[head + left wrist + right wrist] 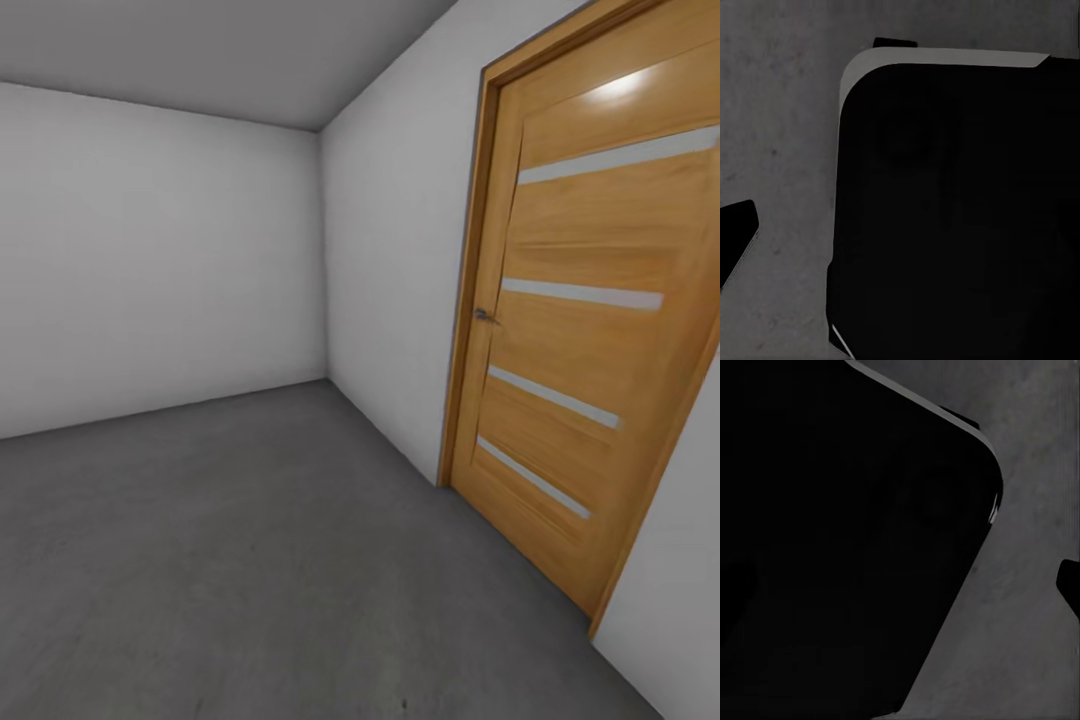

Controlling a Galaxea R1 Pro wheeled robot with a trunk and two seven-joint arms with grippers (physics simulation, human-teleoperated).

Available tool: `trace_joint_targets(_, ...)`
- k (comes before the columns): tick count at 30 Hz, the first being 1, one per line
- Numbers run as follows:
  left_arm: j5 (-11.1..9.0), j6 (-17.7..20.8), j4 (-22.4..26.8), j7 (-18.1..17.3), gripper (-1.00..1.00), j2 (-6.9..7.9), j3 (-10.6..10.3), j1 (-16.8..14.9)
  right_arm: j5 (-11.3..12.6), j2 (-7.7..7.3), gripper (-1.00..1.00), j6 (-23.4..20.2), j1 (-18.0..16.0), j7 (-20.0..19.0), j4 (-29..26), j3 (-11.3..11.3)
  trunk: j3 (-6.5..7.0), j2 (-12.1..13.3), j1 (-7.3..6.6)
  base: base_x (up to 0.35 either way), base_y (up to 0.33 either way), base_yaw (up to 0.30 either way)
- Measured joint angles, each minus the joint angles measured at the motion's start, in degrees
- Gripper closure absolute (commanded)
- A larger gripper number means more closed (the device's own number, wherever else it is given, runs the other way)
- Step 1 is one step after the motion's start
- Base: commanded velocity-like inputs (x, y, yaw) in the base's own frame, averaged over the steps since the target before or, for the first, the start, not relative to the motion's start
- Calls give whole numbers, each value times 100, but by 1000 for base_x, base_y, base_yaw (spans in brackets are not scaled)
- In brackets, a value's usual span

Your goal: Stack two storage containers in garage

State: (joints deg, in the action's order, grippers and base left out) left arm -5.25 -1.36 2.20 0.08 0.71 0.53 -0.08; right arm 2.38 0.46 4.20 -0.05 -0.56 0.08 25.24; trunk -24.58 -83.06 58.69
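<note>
In the garage, facing a shut door

I see grey floor (250,560), white walls (150,260), a wooden door (590,330); I cannot tell either tool's state.

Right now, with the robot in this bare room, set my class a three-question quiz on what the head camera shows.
1. True or false: the door is shut.
2. The floor is: A) wood planks B) grey concrete C) beige rug.
3. On which side of the head view is the door?

Key: 1 true; 2 B; 3 right.
</note>
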Motion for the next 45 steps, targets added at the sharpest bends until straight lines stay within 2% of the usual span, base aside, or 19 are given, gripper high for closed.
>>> trace_joint_targets(29,0,-1,0,-10,-100,0,0,0,-18,-2,-100,0,2,0,0,1,0,0,0,323,0,-3)
trace_joint_targets(45,0,0,1,-1,-100,0,0,0,-8,-2,-100,2,4,0,0,0,0,0,0,323,0,-219)
